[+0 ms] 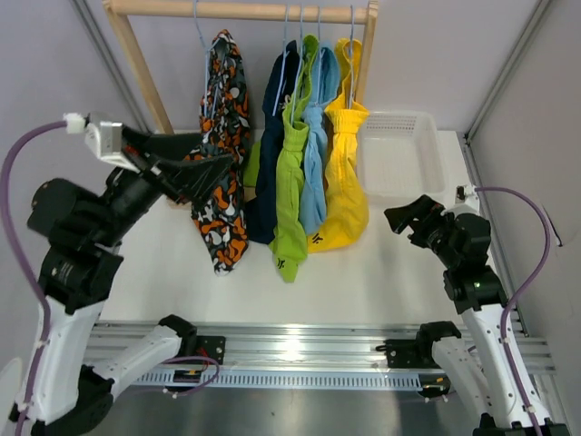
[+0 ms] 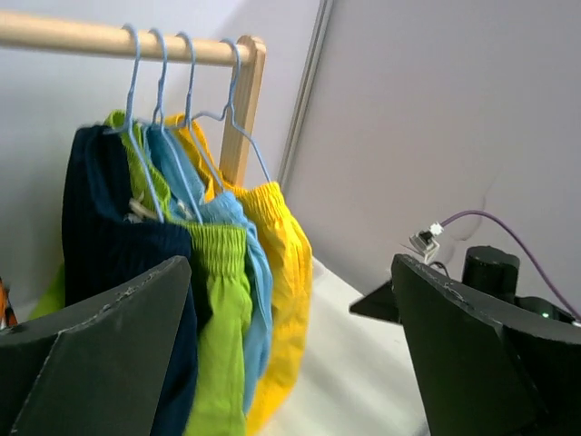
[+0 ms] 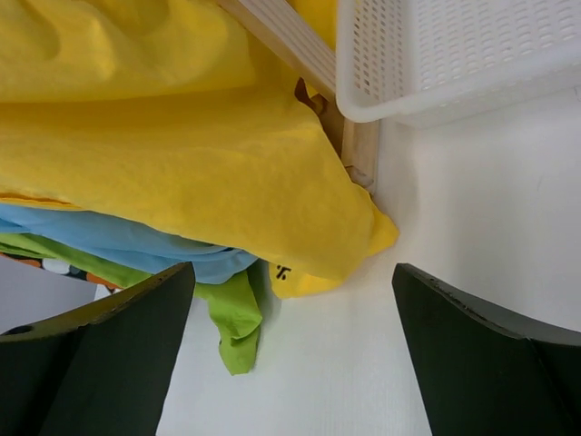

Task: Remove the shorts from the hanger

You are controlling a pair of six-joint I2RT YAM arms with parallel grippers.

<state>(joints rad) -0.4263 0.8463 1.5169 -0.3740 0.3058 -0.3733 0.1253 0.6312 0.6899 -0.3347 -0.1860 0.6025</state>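
Shorts (image 1: 292, 238), five soft creased pairs, hang from thin blue wire hangers (image 2: 134, 82) on a round wooden rail (image 2: 82, 38) at twelve o'clock over the white worktop (image 1: 381, 263): patterned pair (image 1: 222, 154), navy pair (image 1: 270, 154), lime green pair (image 1: 290, 173), light blue pair (image 1: 314, 163), yellow pair (image 1: 345, 186). A perforated plastic basket (image 1: 404, 116) sits at two o'clock. The left claw (image 2: 290, 263), at nine o'clock beside the patterned pair, has its flat dark wedges spread and empty. So does the right claw (image 3: 292, 268), at three o'clock.

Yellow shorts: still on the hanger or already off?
On the hanger. The yellow shorts hang by their waistband from a blue wire hanger hooked over the wooden rail.
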